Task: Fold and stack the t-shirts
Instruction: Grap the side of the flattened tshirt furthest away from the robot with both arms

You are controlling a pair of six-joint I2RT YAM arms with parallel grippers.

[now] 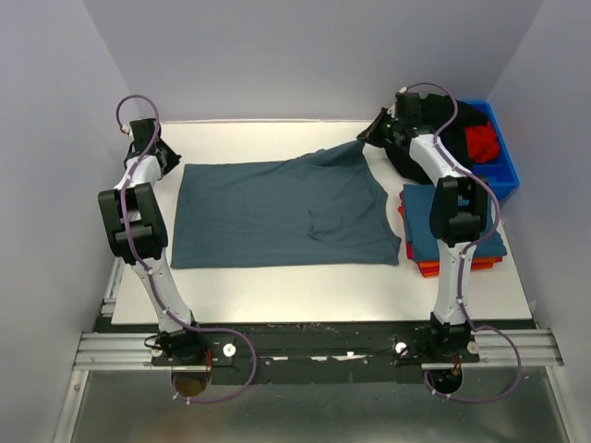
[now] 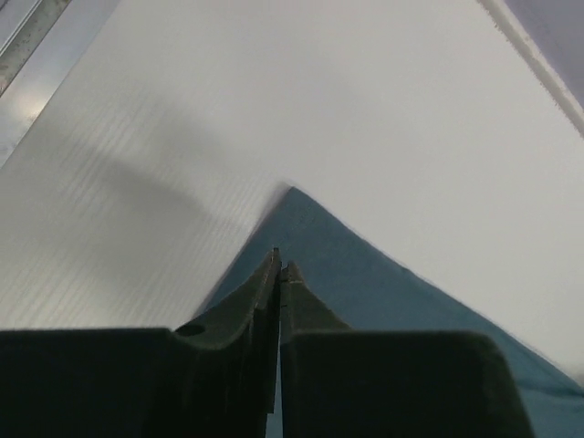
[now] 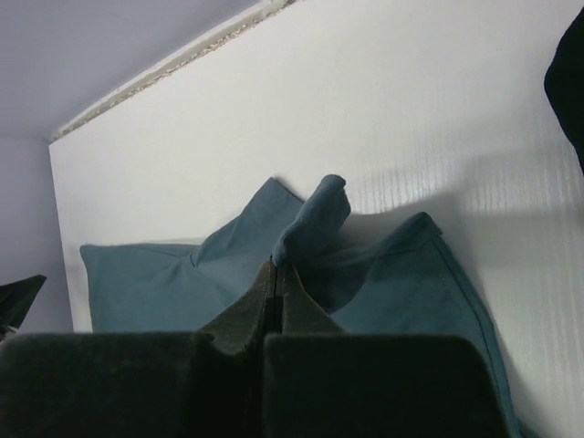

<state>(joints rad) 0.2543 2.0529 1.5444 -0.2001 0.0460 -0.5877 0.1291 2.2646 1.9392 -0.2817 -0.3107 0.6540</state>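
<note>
With the right claw [image 3: 278, 266] pinching only a thin far-right corner of the shirt [image 1: 277, 212] spread on the worktop [image 1: 305, 286] and the left claw [image 2: 278, 267] closed at its far-left corner, a one-sided pull may slip or skew it.

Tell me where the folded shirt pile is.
In the top view, the pile sits at the right, beside the spread shirt and near the blue bin.

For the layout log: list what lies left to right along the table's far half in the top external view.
left gripper → flat-spread teal cotton t-shirt → right gripper, pinching that shirt's far right corner → blue plastic bin
</note>
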